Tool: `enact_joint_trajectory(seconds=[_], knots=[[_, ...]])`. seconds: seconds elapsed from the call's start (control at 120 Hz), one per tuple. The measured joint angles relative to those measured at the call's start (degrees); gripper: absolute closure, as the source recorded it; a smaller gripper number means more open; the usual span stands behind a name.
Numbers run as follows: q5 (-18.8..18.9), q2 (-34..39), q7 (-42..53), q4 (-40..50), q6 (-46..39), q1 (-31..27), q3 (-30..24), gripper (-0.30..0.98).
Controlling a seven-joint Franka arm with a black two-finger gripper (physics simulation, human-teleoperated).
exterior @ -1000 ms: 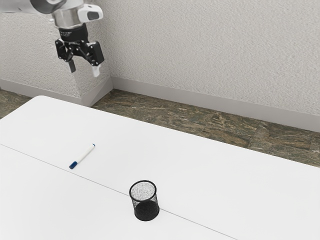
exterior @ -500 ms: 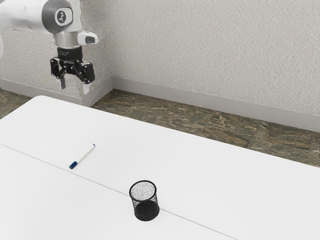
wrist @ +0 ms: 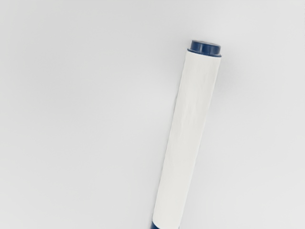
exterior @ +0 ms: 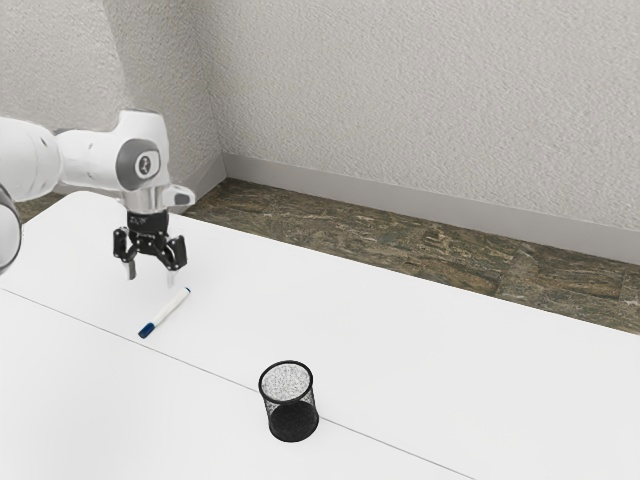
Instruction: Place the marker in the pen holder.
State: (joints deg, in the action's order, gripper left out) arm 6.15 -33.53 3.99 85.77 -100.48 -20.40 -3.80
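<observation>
Two fingers of the end effector [exterior: 150, 275] stand well apart, with nothing between them; it has hold of nothing. It hangs above the bench [exterior: 225, 285], near the marker [exterior: 170, 309], pointing down. The marker lies flat on the bench, its longer blue end, which I take for the cap [exterior: 147, 330], towards the seam [exterior: 220, 378], and its small blue plug [wrist: 205, 48] at the other end. Towards the exterior view's right, well apart from the marker, the holder [exterior: 293, 422] stands upright, open at the top.

The step in hand, as I judge it, is the approach for the grasp; the carry and the drop are both to come. The next move calls for centring the end effector over the white barrel [wrist: 188, 138], turning it so that the fingers straddle the barrel from its two long sides, then lowering until the tips are close to the bench and closing. A thin, round barrel may roll if one finger meets it first, and a grip too near one end could let it swing when lifted. After that the marker must be raised clear of the holder's rim [exterior: 286, 403] and tipped towards upright, so that it goes in end first.
</observation>
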Motion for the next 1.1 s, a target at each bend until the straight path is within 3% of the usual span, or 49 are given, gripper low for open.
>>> enact_joint_trajectory(seconds=[0.125, 0.225, 0.425, 0.683, 1.1], knots=[[0.49, 7.25, 2.72, 15.05, -9.25, 1.07, 0.12, 0.0], [2.69, 11.06, 4.79, 22.1, -16.14, 3.1, 0.96, 0.0], [4.06, 11.11, 8.19, 25.6, -24.76, 4.52, 3.7, 0.0], [0.42, 9.49, 11.05, 25.5, -24.89, 4.63, 5.58, 0.0], [-0.5, 8.38, 13.73, 25.19, -18.67, 4.68, 5.47, 0.01]])
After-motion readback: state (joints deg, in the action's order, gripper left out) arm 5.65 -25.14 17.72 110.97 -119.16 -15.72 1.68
